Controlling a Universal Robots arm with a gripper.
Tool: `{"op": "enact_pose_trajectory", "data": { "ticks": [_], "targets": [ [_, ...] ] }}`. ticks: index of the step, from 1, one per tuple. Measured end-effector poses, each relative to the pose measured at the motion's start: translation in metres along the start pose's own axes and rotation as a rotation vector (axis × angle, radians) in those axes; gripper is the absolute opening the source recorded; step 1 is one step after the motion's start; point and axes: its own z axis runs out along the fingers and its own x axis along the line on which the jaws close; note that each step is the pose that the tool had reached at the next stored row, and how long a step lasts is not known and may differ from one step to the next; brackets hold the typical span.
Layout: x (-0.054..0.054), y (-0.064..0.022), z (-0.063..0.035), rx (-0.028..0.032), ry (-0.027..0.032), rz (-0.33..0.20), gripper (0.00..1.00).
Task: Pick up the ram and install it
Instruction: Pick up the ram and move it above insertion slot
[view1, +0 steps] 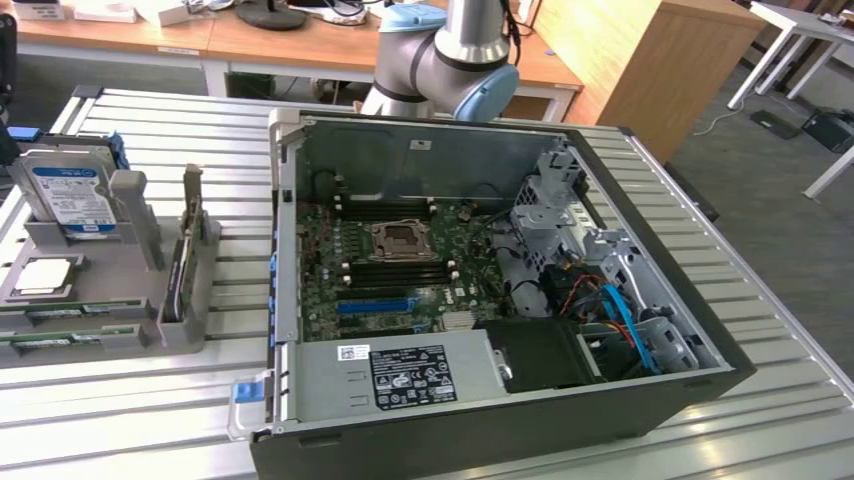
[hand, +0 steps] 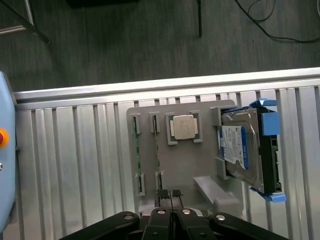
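Green ram (hand: 134, 127) edge-up in grey holder (hand: 190, 165), lower left of exterior frame; well apart from pincer (hand: 171, 205), closed, seemingly empty; long axis parallel to finger seam.

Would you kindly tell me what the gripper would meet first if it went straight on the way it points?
Probably the grey holder, close beside a ram in its slot; depth is unclear.

Open computer case (view1: 400, 150) beside grey holder (view1: 100, 300) with hard drive (view1: 67, 195) and, perhaps, ram (view1: 54, 341)
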Motion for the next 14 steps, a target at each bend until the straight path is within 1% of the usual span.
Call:
{"op": "enact_pose_trajectory", "data": {
  "ticks": [2, 14],
  "targets": [
    [0.0, 0.0, 0.0, -0.0002, 0.0004, -0.008, 0.1],
    [0.0, 0.0, 0.0, -0.0001, 0.0003, -0.008, 0.1]
  ]
}}
